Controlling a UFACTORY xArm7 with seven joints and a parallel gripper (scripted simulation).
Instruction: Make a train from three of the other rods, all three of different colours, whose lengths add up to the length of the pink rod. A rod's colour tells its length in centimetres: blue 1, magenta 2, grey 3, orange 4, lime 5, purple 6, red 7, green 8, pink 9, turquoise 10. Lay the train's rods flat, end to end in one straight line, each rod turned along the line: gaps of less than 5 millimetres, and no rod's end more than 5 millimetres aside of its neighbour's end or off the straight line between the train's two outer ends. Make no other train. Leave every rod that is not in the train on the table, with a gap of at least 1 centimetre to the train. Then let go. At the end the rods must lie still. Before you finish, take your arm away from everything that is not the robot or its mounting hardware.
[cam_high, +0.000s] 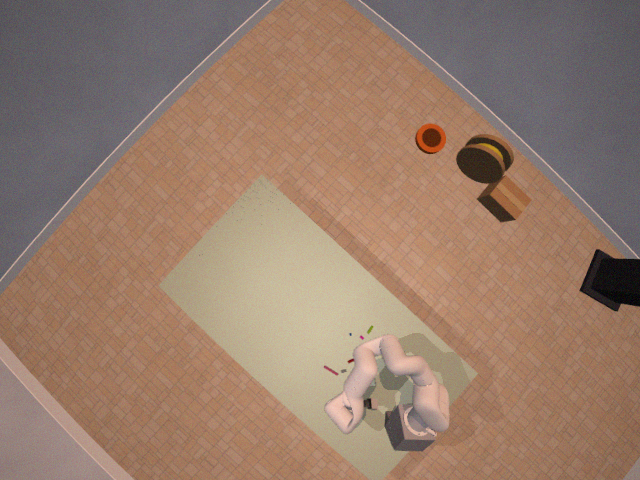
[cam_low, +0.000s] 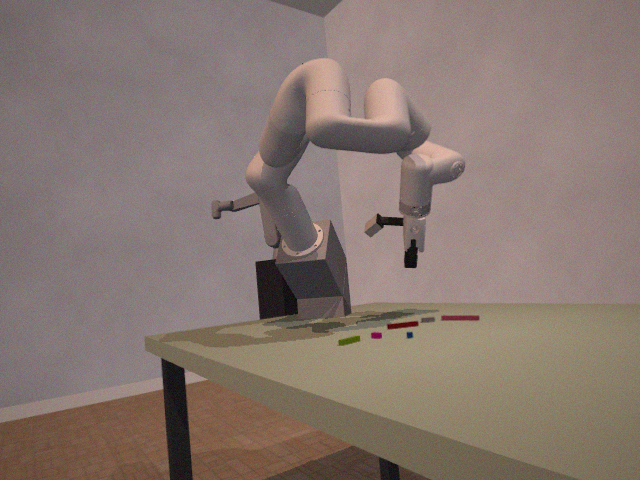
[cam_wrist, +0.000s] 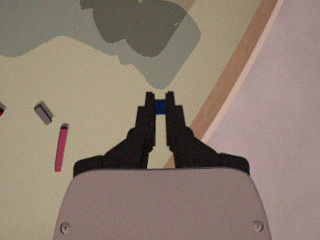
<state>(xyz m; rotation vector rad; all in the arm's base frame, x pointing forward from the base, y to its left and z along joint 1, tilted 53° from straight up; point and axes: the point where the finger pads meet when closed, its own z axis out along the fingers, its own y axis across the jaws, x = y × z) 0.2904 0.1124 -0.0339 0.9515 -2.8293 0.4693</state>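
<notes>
My gripper (cam_high: 368, 403) (cam_low: 410, 264) (cam_wrist: 160, 103) is shut on a small blue rod (cam_wrist: 160, 108), high above the table. A second blue rod (cam_high: 350, 334) (cam_low: 409, 335) lies on the table. The pink rod (cam_high: 330, 370) (cam_low: 460, 317) (cam_wrist: 61, 148) lies beside the short grey rod (cam_high: 343, 370) (cam_low: 428, 320) (cam_wrist: 43, 113), apart from it. The red rod (cam_high: 351, 360) (cam_low: 402, 324) (cam_wrist: 1, 110) lies near the grey one, partly hidden by the arm in the top view. The magenta rod (cam_high: 361, 337) (cam_low: 376, 335) lies between the second blue rod and the lime rod (cam_high: 370, 329) (cam_low: 349, 341).
The table (cam_high: 268, 268) (cam_low: 516, 377) carries the arm's base (cam_high: 408, 436) (cam_low: 315, 279) near one end. The arm casts shadows on the table. An orange ring-shaped object (cam_high: 421, 129), a round stool-like thing (cam_high: 479, 164) and a wooden box (cam_high: 509, 198) stand on the floor.
</notes>
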